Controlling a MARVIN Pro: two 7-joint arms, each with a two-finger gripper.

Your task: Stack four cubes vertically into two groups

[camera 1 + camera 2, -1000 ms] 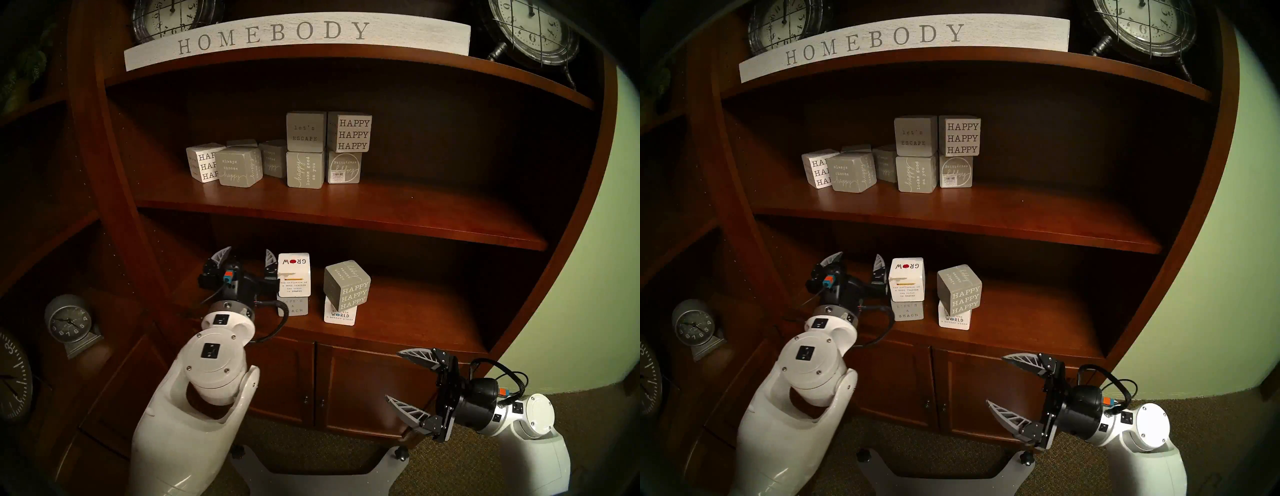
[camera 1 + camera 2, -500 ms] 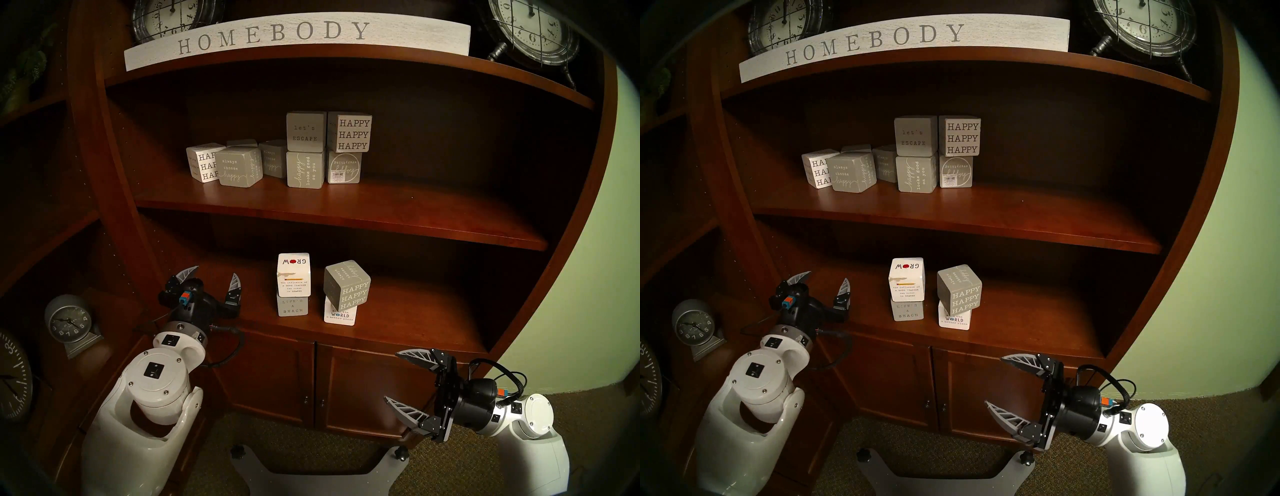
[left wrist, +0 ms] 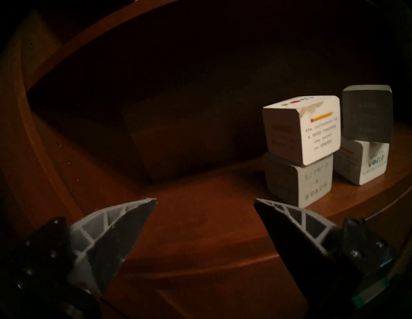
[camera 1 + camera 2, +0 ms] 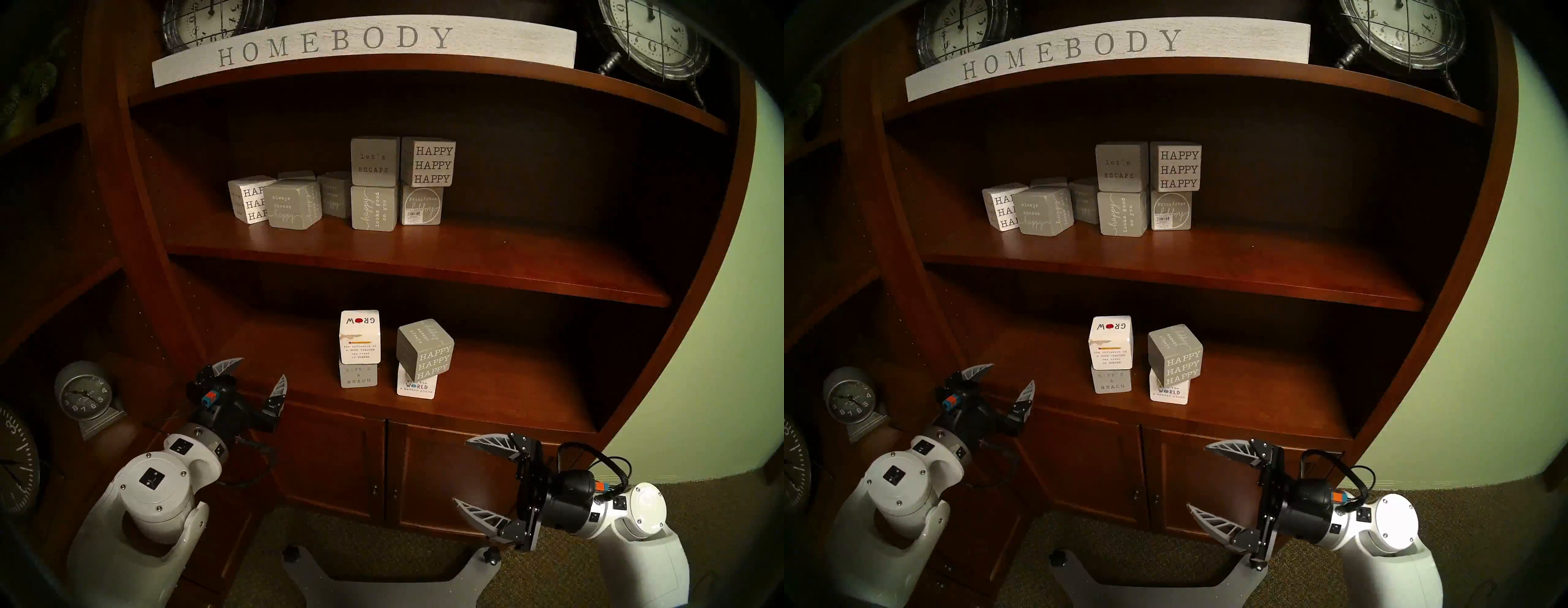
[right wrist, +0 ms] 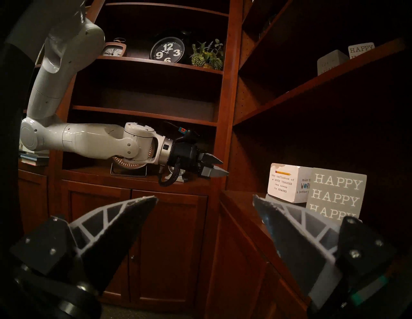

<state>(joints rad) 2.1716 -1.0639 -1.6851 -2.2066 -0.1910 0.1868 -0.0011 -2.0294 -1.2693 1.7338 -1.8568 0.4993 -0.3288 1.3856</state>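
On the lower shelf [image 4: 488, 382] stand two stacks. A white "GROW" block [image 4: 359, 337] sits on the grey "LIFE'S A BEACH" block [image 4: 358, 375]. To their right, the grey "HAPPY HAPPY HAPPY" block [image 4: 425, 350] sits askew on a white block lettered "WORLD" [image 4: 416, 386]. Both stacks show in the left wrist view, with the GROW block [image 3: 312, 131] in front. My left gripper [image 4: 261, 371] is open and empty, left of the stacks at the shelf's front corner. My right gripper [image 4: 464, 472] is open and empty, below the shelf in front of the cabinet doors.
The middle shelf [image 4: 466, 259] holds several other lettered cubes [image 4: 375, 182], some stacked. A "HOMEBODY" sign [image 4: 339, 42] and clocks stand on top. A small clock [image 4: 82, 397] stands in the left unit near my left arm. Cabinet doors [image 4: 339, 463] lie below the shelf.
My left gripper has drawn back from beside the GROW block, moving left and down to the shelf's front edge, open throughout. The right gripper has shifted slightly left. The stacks have not moved.
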